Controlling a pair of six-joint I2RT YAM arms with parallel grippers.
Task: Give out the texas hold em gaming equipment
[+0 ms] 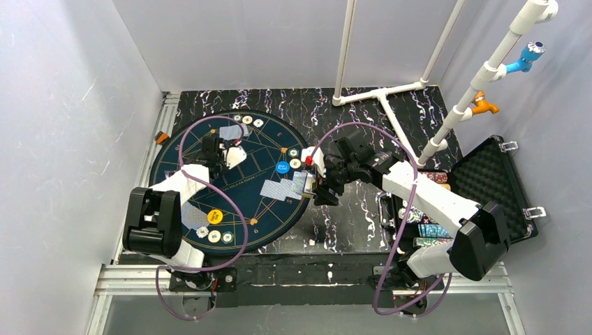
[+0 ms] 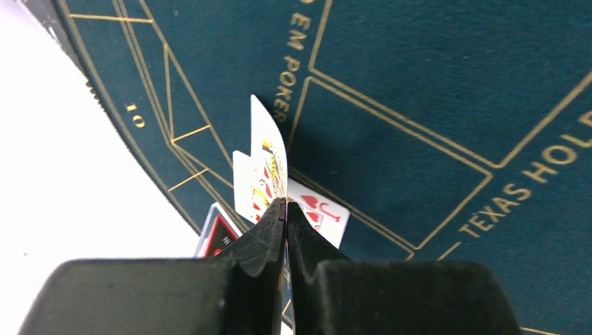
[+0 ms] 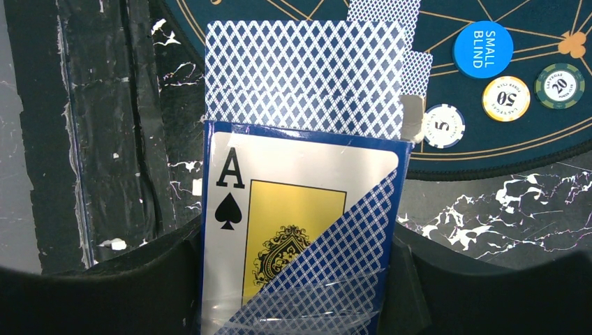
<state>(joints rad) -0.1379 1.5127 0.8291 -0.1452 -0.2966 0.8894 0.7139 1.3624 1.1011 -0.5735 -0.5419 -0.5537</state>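
At the right of the top view the open case holds rows of chips. The right gripper clasps a card box at the mat edge, with cards poking out of its top. The left gripper is clenched on a bent face card over the mat's left.

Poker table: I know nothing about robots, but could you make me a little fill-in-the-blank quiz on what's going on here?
1. The left gripper is shut on cards above a mat printed TEXAS HOLD EM ____.
2. The right gripper grips a card box showing the ace of ____.
3. The blue disc reads SMALL ____.
4. The white chip nearest the box bears the number ____.
Missing words: POKER; spades; BLIND; 5.
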